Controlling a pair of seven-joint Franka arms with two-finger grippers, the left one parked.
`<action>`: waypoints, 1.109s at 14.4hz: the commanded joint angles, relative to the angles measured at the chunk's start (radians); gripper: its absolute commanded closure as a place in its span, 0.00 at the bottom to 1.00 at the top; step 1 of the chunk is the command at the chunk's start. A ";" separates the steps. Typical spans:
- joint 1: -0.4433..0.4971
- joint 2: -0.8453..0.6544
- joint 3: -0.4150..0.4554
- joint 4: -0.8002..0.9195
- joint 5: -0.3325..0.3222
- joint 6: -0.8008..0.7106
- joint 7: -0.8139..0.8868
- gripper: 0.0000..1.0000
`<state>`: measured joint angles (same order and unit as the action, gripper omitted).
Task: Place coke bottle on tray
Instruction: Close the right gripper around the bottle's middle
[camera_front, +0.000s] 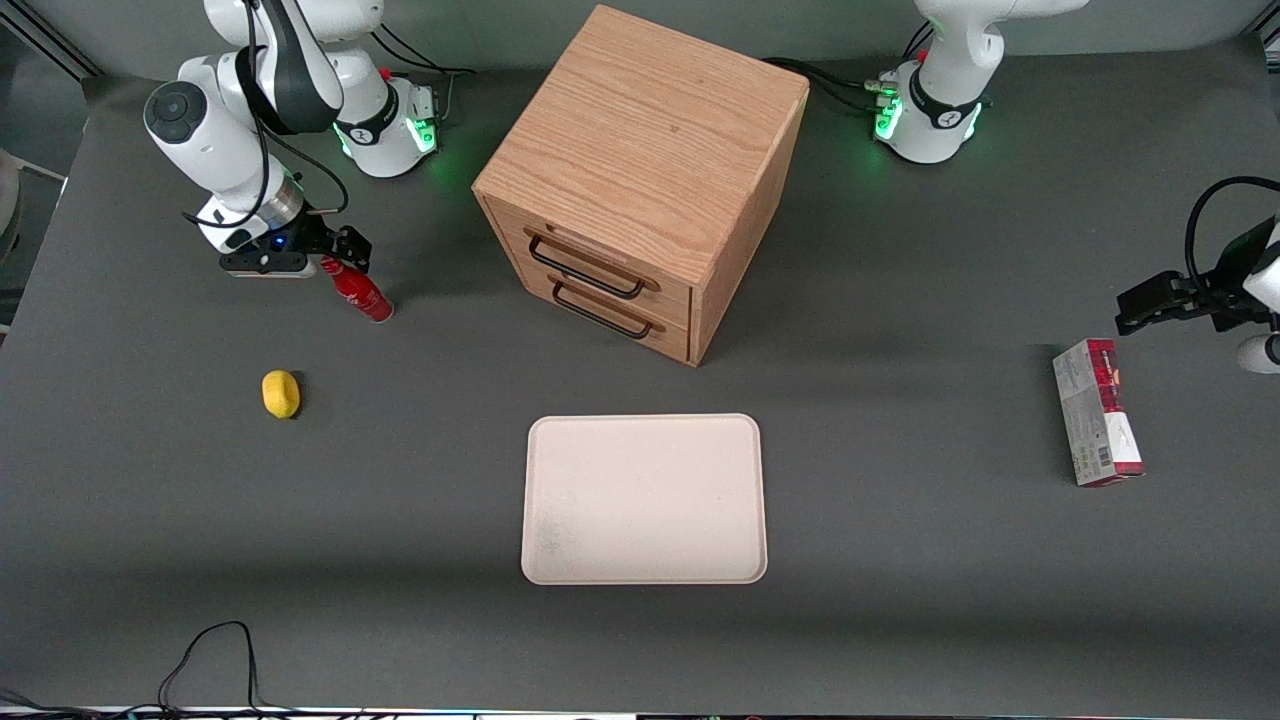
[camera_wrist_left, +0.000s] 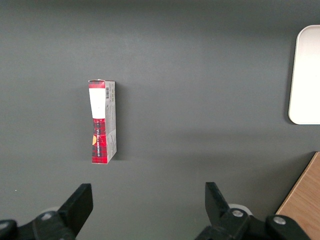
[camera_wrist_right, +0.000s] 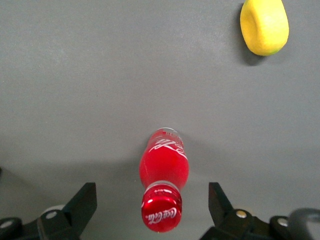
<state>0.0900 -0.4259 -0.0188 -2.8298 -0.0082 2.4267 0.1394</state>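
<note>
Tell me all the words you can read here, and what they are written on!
"Coca-Cola": white script on the coke bottle, on its side and again on its red cap; the open claw hangs around the cap.
Carton, toward the parked arm's end: print and a barcode, too small to read.
Lemon, tray, drawer cabinet: no words.
</note>
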 joint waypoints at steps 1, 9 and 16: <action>-0.007 -0.010 0.002 -0.042 0.019 0.054 -0.044 0.39; -0.012 0.006 0.000 -0.019 0.019 0.032 -0.046 1.00; -0.015 0.179 0.003 0.413 0.021 -0.259 0.005 1.00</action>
<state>0.0832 -0.3410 -0.0198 -2.5969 -0.0082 2.2627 0.1339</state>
